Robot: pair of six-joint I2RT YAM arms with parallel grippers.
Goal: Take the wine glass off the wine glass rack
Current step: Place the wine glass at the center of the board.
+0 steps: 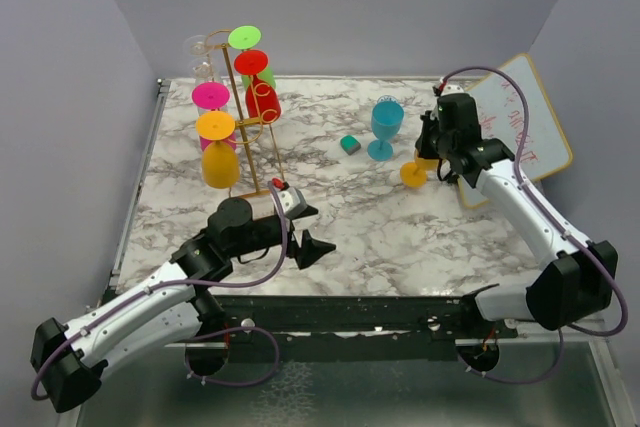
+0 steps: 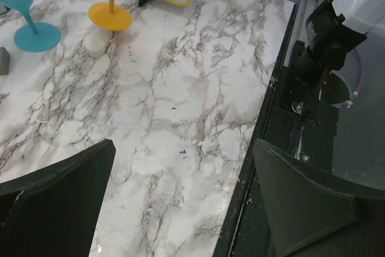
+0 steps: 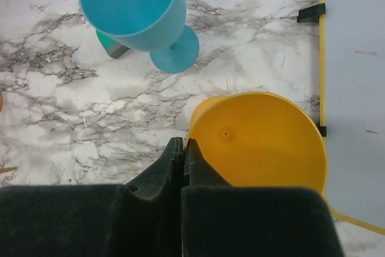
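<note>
The wine glass rack (image 1: 243, 132) stands at the back left of the marble table (image 1: 400, 237). Several glasses hang on its arms with the foot up: a green one (image 1: 244, 37), a red one (image 1: 251, 62), a pink one (image 1: 211, 97), a yellow-orange one (image 1: 221, 165), and a clear one (image 1: 200, 47) at the top left.

An orange wine glass (image 3: 264, 142) is off the rack, well apart from it. It is held up over the right side of the table, with its foot off the marble. The right gripper (image 3: 182, 148) is above this glass. Its jaws are pressed together, and the wrist view shows the thin rim of the glass going in between them, so they pinch the rim.

Just beside the orange glass, a blue wine glass (image 1: 385, 122) stands upright. A small teal block (image 1: 350, 144) lies near the foot of the blue glass. A whiteboard with a yellow frame (image 1: 525, 127) leans at the right edge, behind the right arm.

The left gripper (image 1: 310, 230) is high over the near part of the table. Its jaws are wide apart and nothing is between them.
</note>
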